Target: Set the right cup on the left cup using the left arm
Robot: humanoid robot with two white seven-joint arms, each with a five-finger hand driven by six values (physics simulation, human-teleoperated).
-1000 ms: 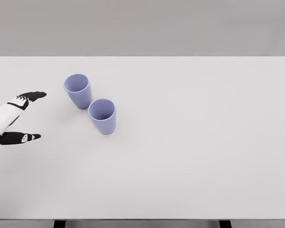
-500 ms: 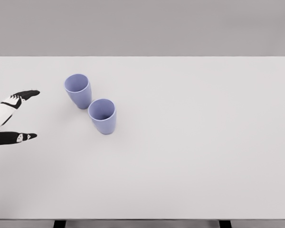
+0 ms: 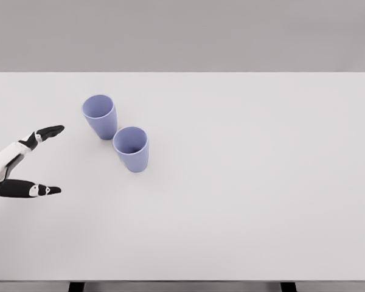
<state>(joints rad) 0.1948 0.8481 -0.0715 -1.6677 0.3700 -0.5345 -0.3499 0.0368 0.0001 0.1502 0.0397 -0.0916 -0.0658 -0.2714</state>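
Note:
Two lavender cups stand upright on the white table [image 3: 243, 182], close together. The left cup [image 3: 100, 115] is farther back; the right cup [image 3: 131, 148] sits nearer and to its right. My left hand [image 3: 56, 159] enters at the left edge, fingers spread wide and holding nothing. Its upper fingertip [image 3: 51, 130] and lower fingertip [image 3: 48, 190] point right toward the cups, roughly a hand's width short of them. The right arm does not show.
The table's front edge [image 3: 182, 281] runs along the bottom of the picture, with dark legs below it. A grey wall lies behind the far edge.
My left hand first drew back a little to the left, then moved down and right toward the cups, staying spread. Neither cup moved.

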